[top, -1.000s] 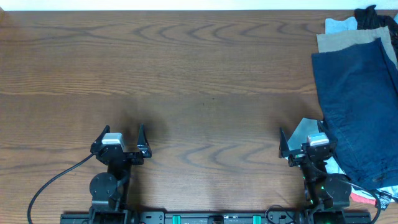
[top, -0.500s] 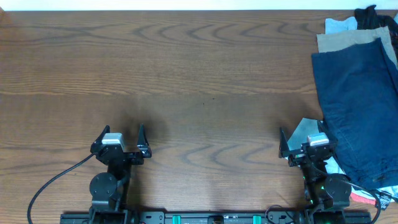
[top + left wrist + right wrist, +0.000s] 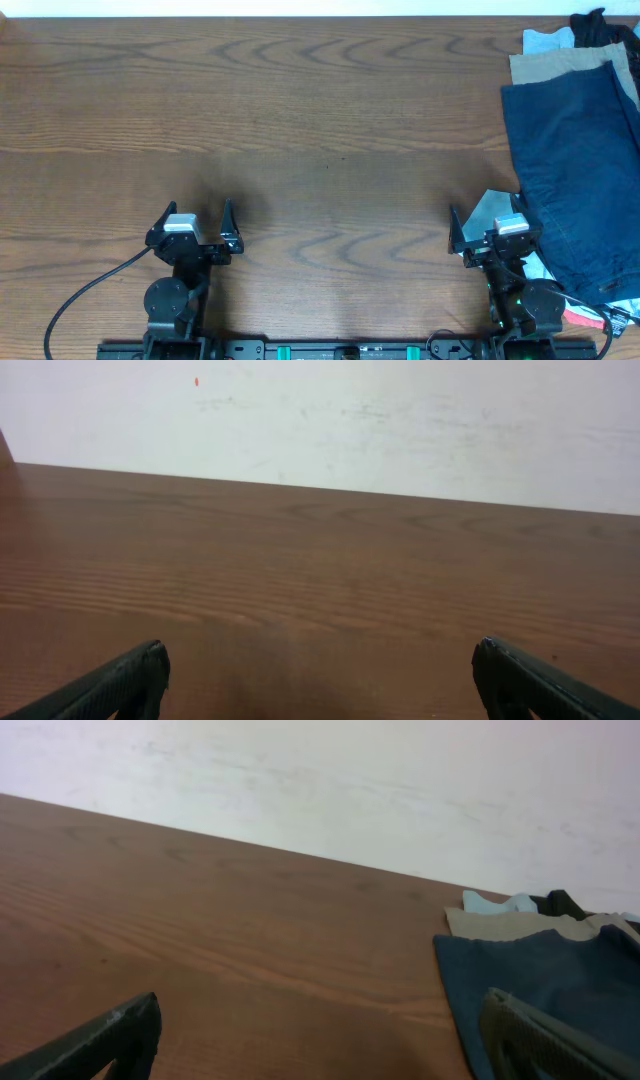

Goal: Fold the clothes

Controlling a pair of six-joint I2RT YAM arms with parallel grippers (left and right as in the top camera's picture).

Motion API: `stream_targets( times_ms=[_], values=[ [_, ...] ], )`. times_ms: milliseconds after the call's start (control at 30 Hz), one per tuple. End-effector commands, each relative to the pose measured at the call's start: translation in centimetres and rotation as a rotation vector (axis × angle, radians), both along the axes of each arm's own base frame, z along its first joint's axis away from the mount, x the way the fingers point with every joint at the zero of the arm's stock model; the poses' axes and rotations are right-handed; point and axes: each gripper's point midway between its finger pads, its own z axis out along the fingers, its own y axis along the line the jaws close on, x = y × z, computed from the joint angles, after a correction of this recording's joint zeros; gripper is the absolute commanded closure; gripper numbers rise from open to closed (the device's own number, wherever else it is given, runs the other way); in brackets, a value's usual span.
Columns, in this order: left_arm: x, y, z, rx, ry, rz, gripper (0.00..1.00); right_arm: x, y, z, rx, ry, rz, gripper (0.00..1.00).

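The dark navy denim trousers (image 3: 580,170) lie folded in a pile at the table's right edge, and show at the right of the right wrist view (image 3: 545,980). My right gripper (image 3: 490,232) is open and empty near the front edge, just left of the trousers' lower part. Its fingertips frame bare wood in the right wrist view (image 3: 320,1040). My left gripper (image 3: 193,225) is open and empty at the front left, far from the trousers, over bare wood in the left wrist view (image 3: 320,680).
Tan khaki trousers (image 3: 560,65), a pale blue cloth (image 3: 545,40) and a black garment (image 3: 600,25) lie behind the navy trousers at the back right. A pale grey cloth (image 3: 492,210) peeks out beside the right gripper. A white wall (image 3: 320,410) stands beyond the wooden table (image 3: 300,130).
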Motion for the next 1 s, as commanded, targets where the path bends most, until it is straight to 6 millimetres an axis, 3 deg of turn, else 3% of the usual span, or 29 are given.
stream_targets(
  times_ms=[0, 300, 467, 700, 967],
  values=[
    [-0.1, 0.1, -1.6, -0.019, 0.045, 0.006, 0.02, 0.0, 0.2, -0.2, 0.069, 0.018, 0.007, 0.01],
    [-0.2, 0.1, 0.0, -0.056, 0.044, 0.011, 0.03, -0.2, 0.0, 1.6, 0.116, 0.039, -0.010, 0.01],
    [-0.6, -0.1, 0.9, -0.051, 0.143, 0.002, 0.02, -0.2, -0.7, 3.2, 0.104, 0.135, -0.055, 0.01],
    [-0.6, -0.5, 1.7, -0.044, 0.379, -0.017, 0.02, 1.9, -0.7, 4.1, 0.082, 0.366, -0.075, 0.01],
    [-0.8, -2.0, 1.3, -0.062, 0.706, -0.085, 0.02, 4.8, -1.8, 1.9, -0.021, 0.807, -0.100, 0.01]
  ],
)
